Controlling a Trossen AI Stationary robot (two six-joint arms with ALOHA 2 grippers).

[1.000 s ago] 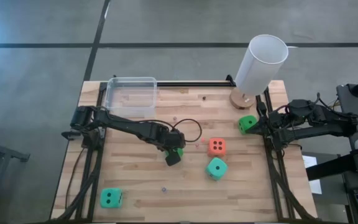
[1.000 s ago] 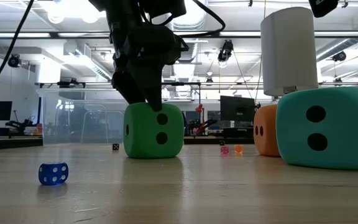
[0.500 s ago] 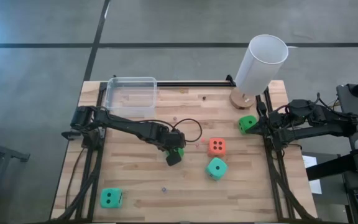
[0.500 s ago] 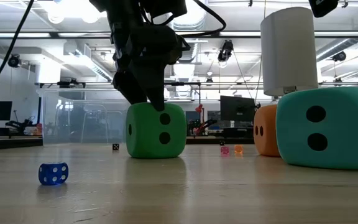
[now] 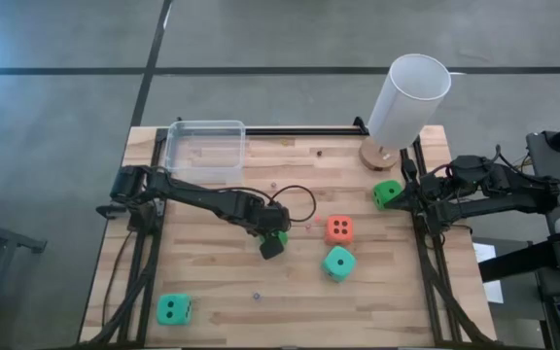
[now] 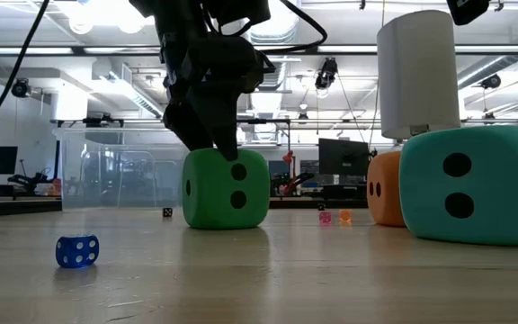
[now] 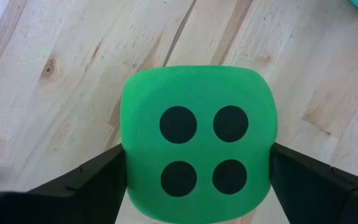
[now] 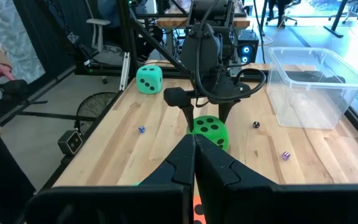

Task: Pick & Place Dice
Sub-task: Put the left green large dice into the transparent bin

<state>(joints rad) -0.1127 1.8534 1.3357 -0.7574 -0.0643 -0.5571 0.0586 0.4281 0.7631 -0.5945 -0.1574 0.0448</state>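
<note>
My left gripper (image 5: pixel 272 241) stands over a bright green die (image 7: pixel 197 155) at mid-table and is shut on it; the die's four-pip face points up. The low view shows this gripper (image 6: pixel 212 144) reaching down onto the die (image 6: pixel 227 189). An orange die (image 5: pixel 338 228) and a teal die (image 5: pixel 338 261) sit on the table to its right. A second green die (image 5: pixel 173 309) lies near the near-left corner. A third (image 5: pixel 387 192) lies by the right edge, beside my right gripper (image 8: pixel 194 155), which is shut. My left gripper pinches the green die between its two fingers (image 7: pixel 98 183), one on each of two opposite side faces (image 7: pixel 129 180). The fingers come from above, pointing down. The die sits upright with its underside on the table.
A clear plastic tub (image 5: pixel 205 146) stands at the far left of the table. A tall white cylinder (image 5: pixel 408 97) stands on a round base at the far right. Several tiny dice lie scattered, among them a blue one (image 6: pixel 77 251). A cable loops behind my left gripper.
The green die under my left gripper has slid a little toward the table's right, staying on the table. It has not moved in the last half second.
</note>
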